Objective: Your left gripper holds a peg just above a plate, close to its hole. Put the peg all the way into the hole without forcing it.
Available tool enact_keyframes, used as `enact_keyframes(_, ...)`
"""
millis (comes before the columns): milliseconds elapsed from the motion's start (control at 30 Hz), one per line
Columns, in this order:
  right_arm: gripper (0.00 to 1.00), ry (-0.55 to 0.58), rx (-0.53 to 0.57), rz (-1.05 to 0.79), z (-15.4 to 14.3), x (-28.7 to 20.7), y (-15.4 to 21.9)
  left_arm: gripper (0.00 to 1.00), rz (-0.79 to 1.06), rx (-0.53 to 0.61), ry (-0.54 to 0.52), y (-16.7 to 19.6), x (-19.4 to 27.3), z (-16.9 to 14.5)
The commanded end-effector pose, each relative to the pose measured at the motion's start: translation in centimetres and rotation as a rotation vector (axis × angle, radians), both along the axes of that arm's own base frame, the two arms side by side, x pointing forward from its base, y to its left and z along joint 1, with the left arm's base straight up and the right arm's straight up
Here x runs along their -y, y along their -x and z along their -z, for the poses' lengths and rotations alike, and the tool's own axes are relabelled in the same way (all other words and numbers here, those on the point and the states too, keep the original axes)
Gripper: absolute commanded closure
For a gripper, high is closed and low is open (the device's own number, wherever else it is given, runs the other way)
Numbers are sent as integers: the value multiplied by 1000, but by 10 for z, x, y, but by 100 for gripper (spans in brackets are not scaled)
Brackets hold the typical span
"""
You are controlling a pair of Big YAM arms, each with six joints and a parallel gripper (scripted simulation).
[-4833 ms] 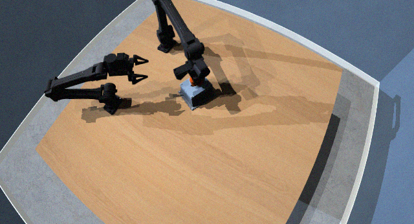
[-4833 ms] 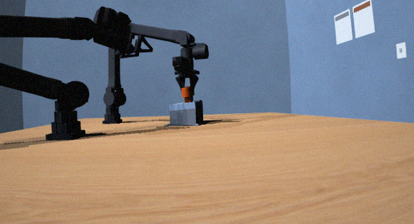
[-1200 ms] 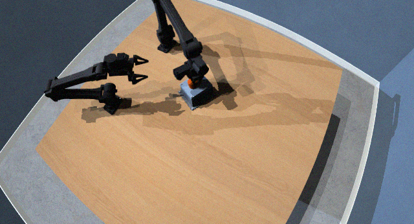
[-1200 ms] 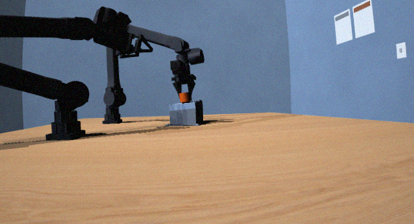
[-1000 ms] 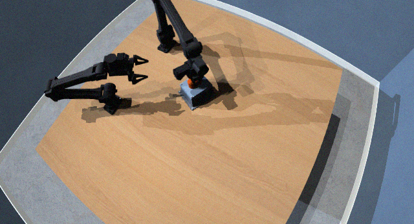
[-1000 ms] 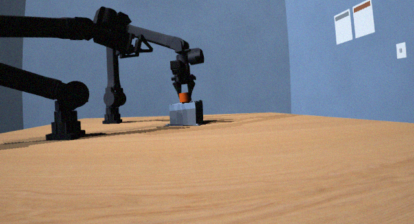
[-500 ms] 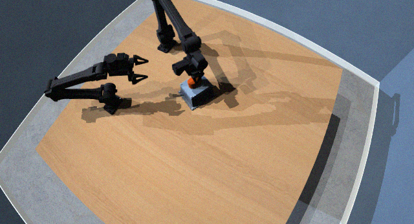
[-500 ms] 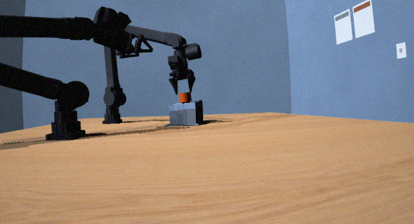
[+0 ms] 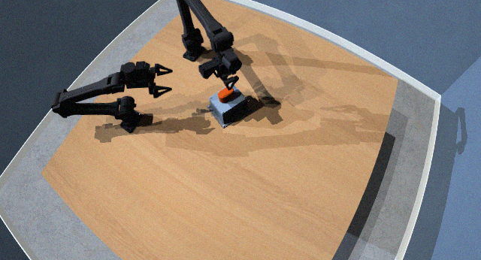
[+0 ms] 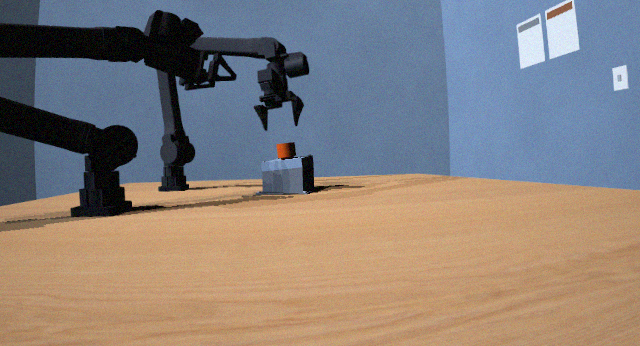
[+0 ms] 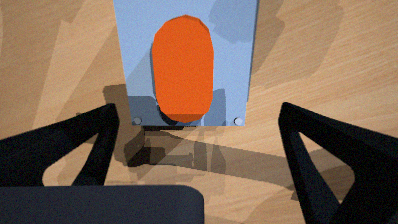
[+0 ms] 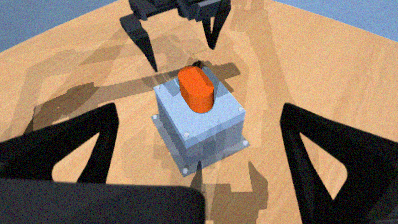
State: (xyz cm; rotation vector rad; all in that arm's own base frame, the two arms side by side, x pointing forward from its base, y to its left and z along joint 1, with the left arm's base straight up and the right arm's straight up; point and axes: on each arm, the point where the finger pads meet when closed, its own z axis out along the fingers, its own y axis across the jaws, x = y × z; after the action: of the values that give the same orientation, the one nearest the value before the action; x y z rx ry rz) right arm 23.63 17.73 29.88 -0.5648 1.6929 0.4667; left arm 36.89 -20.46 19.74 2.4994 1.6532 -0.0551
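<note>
The orange peg (image 9: 225,95) (image 10: 286,150) (image 11: 184,70) (image 12: 197,90), with rounded ends, stands upright at the hole in the pale blue-grey plate (image 9: 236,101) (image 11: 232,65) (image 12: 225,112), which tops a box. Its upper part sticks out above the plate. A dark sliver of hole shows beside its near end in the left wrist view. How deep its lower end sits is hidden. My left gripper (image 9: 229,88) (image 10: 281,127) (image 12: 184,58) is wide open and empty, above the peg and not touching it. My right gripper (image 9: 171,80) (image 10: 211,83) is open and empty, away from the box.
The box (image 10: 280,178) stands on a thin base flange with screws at its corners, on the wooden table (image 9: 210,200) (image 10: 350,276). The right arm is raised beside the box, with its fingers pointing towards it. Arm shadows cross the table around the box.
</note>
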Motion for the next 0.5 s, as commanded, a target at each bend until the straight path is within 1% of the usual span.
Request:
enact_keyframes(0, 0, -28, 33, 6, -27, 0, -2, 0, 2, 93, 49, -21, 3, -58)
enact_keyframes(133, 0, -28, 33, 6, -27, 0, -2, 0, 1, 77, 40, -23, 2, -59)
enact_keyframes(200, 0, -28, 33, 6, -27, 0, -2, 0, 1, 54, 30, -28, 5, -53)
enact_keyframes(333, 0, -28, 33, 6, -27, 0, -2, 0, 1, 24, 16, -23, 8, -56)
enact_keyframes(367, 0, -28, 33, 6, -27, 0, -2, 0, 1, -2, 3, -16, 5, -44)
enact_keyframes(467, 0, -28, 33, 6, -27, 0, -2, 0, 1, 3, 5, -18, 6, -42)
